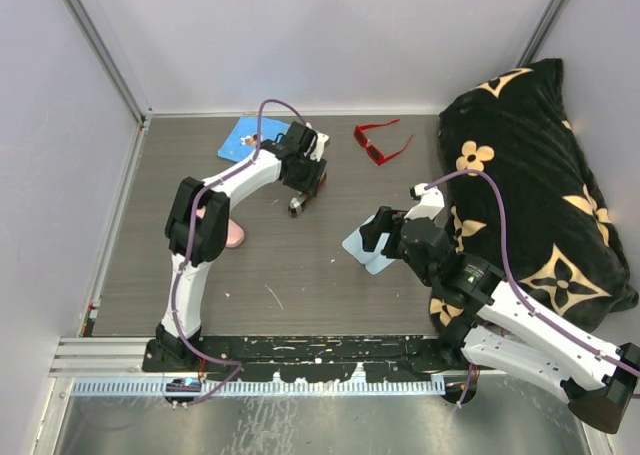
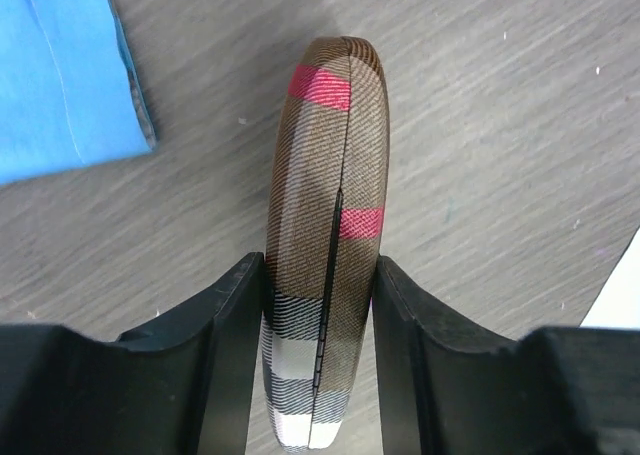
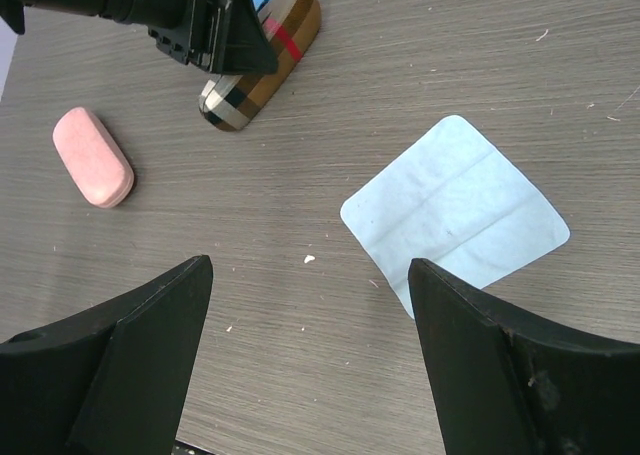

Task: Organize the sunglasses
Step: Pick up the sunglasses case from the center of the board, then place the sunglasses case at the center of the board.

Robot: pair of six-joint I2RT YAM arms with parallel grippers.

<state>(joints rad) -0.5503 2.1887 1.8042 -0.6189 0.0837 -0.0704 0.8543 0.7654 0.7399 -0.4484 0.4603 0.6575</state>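
Fingers first: pinching the plaid case (image 2: pixel 325 175) with the left fingers (image 2: pixel 230 355), holding the right fingers (image 3: pixel 150 345) spread wide above the pale blue cloth (image 3: pixel 455 210), finding the red sunglasses (image 1: pixel 374 155) lying far back on the tabletop (image 1: pixel 300 265), front diagonal, arms pointing right.

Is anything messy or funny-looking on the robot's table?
Yes. The bright red plastic sunglasses lie alone at the back, arms unfolded, outside any case. A big black flower-patterned blanket is bunched up along the table's right side. The left hand grips the brown plaid glasses case, which looks closed.
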